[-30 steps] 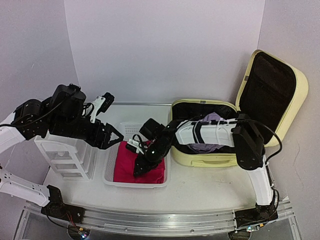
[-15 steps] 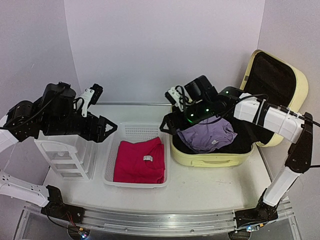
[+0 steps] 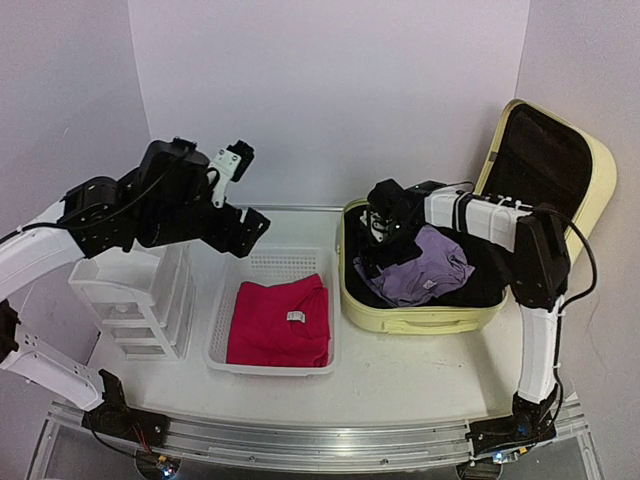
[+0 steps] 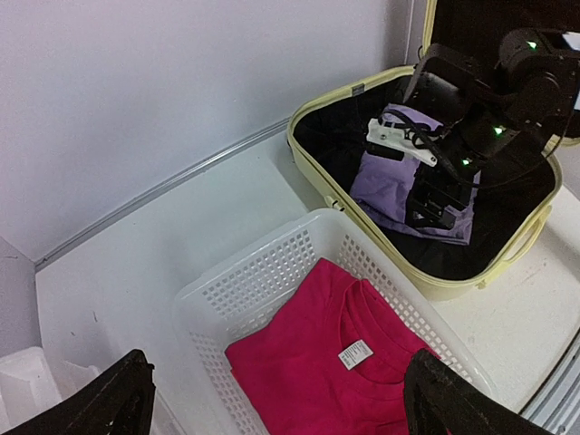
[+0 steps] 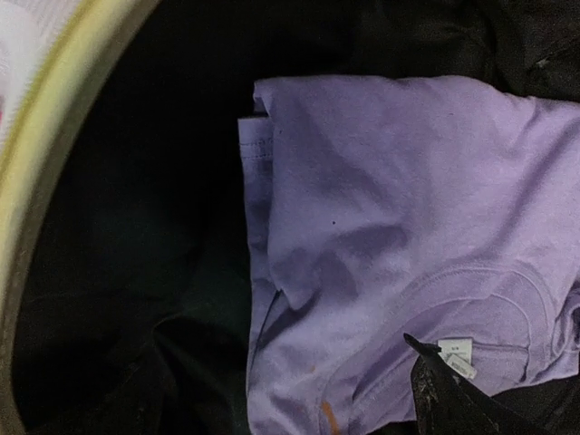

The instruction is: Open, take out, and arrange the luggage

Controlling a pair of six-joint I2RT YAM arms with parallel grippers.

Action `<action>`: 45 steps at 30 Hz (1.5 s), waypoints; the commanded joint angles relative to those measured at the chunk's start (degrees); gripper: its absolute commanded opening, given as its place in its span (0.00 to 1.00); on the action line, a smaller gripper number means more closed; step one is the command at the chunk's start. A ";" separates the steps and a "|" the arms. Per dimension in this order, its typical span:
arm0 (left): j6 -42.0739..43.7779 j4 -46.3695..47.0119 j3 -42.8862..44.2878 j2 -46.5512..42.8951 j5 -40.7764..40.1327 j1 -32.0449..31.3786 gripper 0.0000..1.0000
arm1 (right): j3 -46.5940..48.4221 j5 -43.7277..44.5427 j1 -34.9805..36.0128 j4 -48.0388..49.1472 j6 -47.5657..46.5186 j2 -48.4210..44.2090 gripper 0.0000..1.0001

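a: where's the luggage?

b: the luggage [image 3: 420,320] sits on the right side of the table [image 3: 400,380], just beside the basket [image 4: 263,249]. its lid stands up and tilts back to the right, black lining showing. a purple shirt [image 5: 390,227] lies in the lower shell.

a: and the right claw?

b: the right gripper [image 4: 430,207] reaches down into the shell, right over the purple shirt. in its own view one fingertip [image 5: 444,394] shows at the bottom right, by the collar tag. the other is lost against the black lining. the jaws look spread wide, and the shirt lies loose, with nothing pinched.

a: the left one?

b: the left gripper [image 4: 281,399] hangs in the air above the basket, near the drawers [image 3: 130,310]. its two tips sit at opposite corners of its own view, so it is wide open, and there is nothing between them.

a: what's in the basket?

b: a red shirt [image 3: 275,320], folded, with its tag facing up.
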 commanded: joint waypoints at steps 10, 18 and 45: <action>7.05 -4.58 17.91 11.39 -0.33 4.89 0.97 | 15.30 0.71 -0.06 -6.20 -2.80 12.81 0.75; 7.22 -5.26 19.43 12.40 2.44 7.77 0.97 | 14.73 1.45 -0.04 -7.05 -6.41 15.50 0.79; 6.39 -5.95 19.56 11.82 4.77 8.81 0.97 | 6.63 12.23 -1.56 1.64 -7.46 18.45 0.33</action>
